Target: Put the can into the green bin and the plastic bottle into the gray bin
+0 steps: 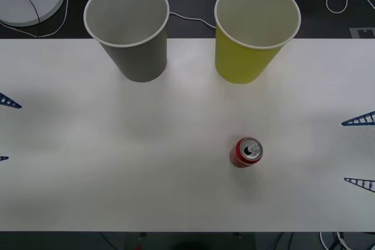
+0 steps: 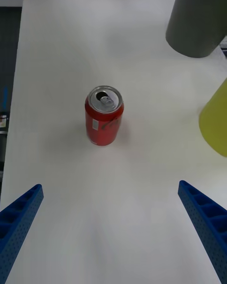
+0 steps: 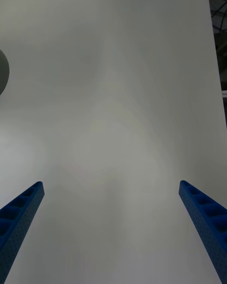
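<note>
On the white table (image 1: 117, 162), right of centre and toward the near edge, the can (image 1: 246, 151) is standing upright with its silver top and pull-tab facing up, apart from everything else. Along the far edge the gray bin (image 1: 132, 33) is sitting on the left and the green bin (image 1: 252, 33) on the right, both upright with their pale insides showing; the can is resting nearer the green one. At the right edge of the table the right gripper (image 1: 359, 151) is hovering with its blue ribbed fingers spread wide and grasping nothing, pointing toward the can. At the left edge the left gripper (image 1: 4, 128) is waiting, likewise spread apart over bare tabletop.
</note>
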`<state>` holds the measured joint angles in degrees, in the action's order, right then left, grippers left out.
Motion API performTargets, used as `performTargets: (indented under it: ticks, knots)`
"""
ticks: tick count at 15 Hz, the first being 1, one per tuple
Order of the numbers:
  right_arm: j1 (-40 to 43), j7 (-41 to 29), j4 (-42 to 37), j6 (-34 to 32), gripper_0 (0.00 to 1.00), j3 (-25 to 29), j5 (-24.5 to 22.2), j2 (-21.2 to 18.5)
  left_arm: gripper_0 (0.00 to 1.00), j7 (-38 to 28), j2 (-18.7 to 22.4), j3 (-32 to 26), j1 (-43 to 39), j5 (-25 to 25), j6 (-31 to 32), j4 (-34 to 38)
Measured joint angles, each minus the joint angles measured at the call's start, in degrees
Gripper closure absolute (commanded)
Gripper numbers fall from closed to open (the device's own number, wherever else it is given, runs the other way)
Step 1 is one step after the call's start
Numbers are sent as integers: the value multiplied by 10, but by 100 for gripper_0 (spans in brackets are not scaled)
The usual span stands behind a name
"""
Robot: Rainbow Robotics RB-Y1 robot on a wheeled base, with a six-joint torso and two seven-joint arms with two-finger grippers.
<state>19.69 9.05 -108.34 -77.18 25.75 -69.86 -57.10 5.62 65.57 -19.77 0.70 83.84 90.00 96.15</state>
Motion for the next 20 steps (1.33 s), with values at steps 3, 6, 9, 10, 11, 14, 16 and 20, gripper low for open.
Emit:
performTargets:
  ticks: [3,6,9,10,11,14,16,20]
  knots:
    - [0,58,42,6,0,-20,21,18,0,0,0,0,0,0,0,0]
    - [0,93,66,7,0,-29,21,57,0,0,0,0,0,0,0,0]
    - [0,108,90,3,0,-39,21,92,0,0,0,0,0,0,0,0]
    - [-1,114,100,0,0,-42,21,104,0,0,0,0,0,0,0,0]
    - [-3,119,113,-4,0,-44,21,116,0,0,0,0,0,0,0,0]
    - [-20,131,156,-11,0,-64,33,141,0,0,0,0,0,0,0,0]
    - [-38,142,204,-12,0,-90,53,153,0,0,0,0,0,0,0,0]
    - [-76,167,283,-26,0,-98,60,184,0,0,0,0,0,0,0,0]
